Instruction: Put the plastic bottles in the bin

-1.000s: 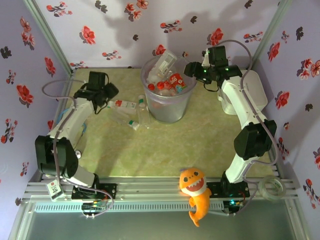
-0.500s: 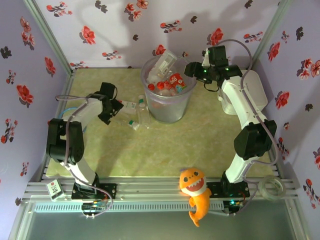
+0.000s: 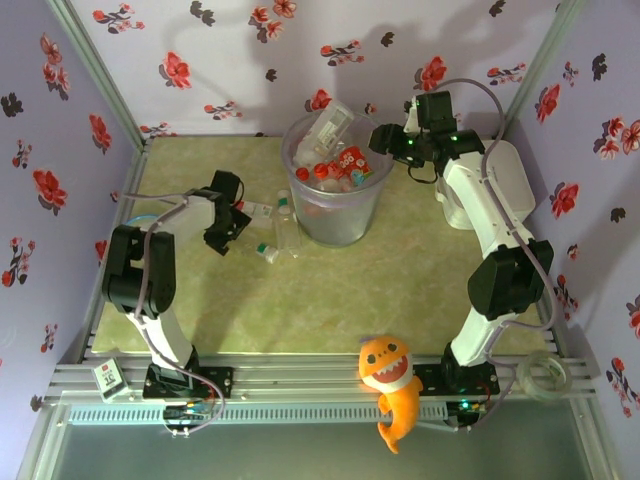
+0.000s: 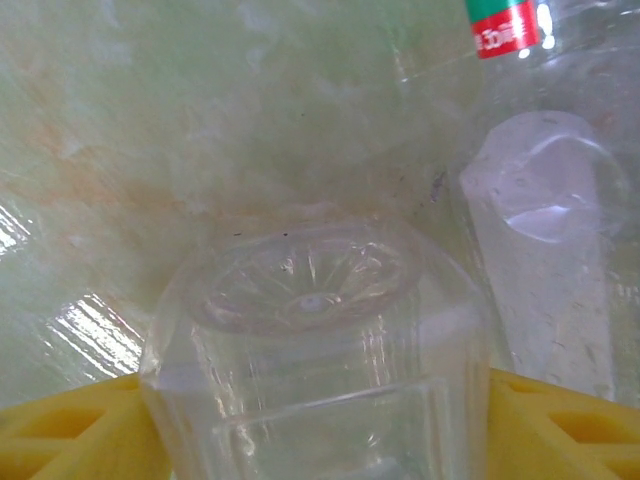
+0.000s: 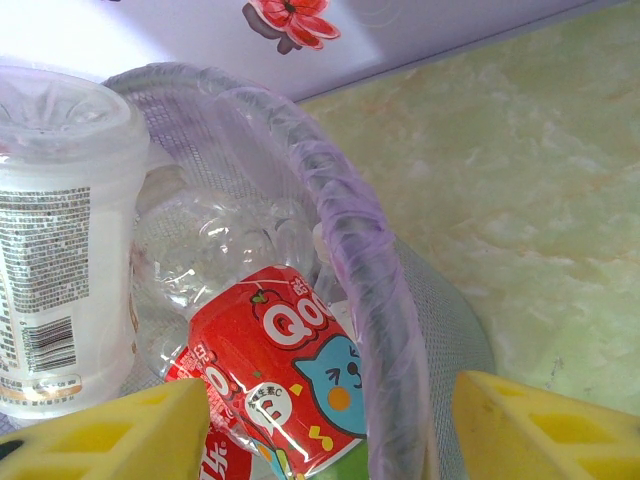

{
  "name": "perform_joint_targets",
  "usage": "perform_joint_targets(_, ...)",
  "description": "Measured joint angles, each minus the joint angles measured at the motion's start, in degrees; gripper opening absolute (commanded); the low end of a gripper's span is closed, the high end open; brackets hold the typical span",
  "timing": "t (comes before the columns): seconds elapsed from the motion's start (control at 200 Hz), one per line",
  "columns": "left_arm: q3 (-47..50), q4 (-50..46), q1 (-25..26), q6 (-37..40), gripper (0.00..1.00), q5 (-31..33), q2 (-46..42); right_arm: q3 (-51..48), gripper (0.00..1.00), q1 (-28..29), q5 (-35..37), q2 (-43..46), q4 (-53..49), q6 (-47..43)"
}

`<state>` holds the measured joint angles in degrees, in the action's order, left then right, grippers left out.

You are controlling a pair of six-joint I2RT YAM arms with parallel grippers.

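Left of the bin [image 3: 332, 195], left end effector [image 3: 226, 224] is closing on a clear bottle [image 4: 320, 360] base-forward between its pads; loose bottles [image 3: 283, 232] lie just right on tabletop. Right end effector [image 3: 383, 140] hovers spread wide at bin rim.

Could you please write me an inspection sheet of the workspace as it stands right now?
Surface: green marbled tabletop, glossy.
Job's things: bin piled with plastic bottles; loose bottles lie on the table left of it.
Clutter: orange shark toy and tape roll at the near rail.
Grippers: left gripper has a clear bottle between its yellow fingers; right gripper open over the bin rim.
Cables: grey cable loops along each arm.
Surroundings: floral walls.
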<state>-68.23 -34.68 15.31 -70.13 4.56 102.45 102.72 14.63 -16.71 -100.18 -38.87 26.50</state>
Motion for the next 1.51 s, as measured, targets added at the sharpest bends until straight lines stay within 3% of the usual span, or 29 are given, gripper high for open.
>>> perform_joint_targets(0.55, 3.96, 3.3, 0.17, -3.48, 0.57, 2.16, -1.9, -0.35, 0.65, 0.0, -0.07, 0.0, 0.07, 0.02)
perform_joint_targets(0.925, -0.55, 1.07, 0.17, -2.69, 0.49, 7.08, -15.89, -1.2, 0.65, 0.0, -1.14, 0.02, 1.66, 0.17)
perform_joint_targets(1.055, -4.7, 4.55, 0.74, 0.55, 0.43, 7.82, -19.82, -3.02, 0.64, -0.02, -1.16, 0.57, 2.89, 0.94)
perform_joint_targets(1.22, -12.66, 15.15, 5.2, 8.02, 0.32, 8.52, -21.42, -4.76, 0.64, -0.02, -2.05, 0.94, 5.55, 2.73)
perform_joint_targets(1.505, -30.64, 27.21, 11.74, 22.34, 0.25, 3.91, -13.55, -5.55, 0.66, -0.39, -3.06, 2.08, 7.56, 3.54)
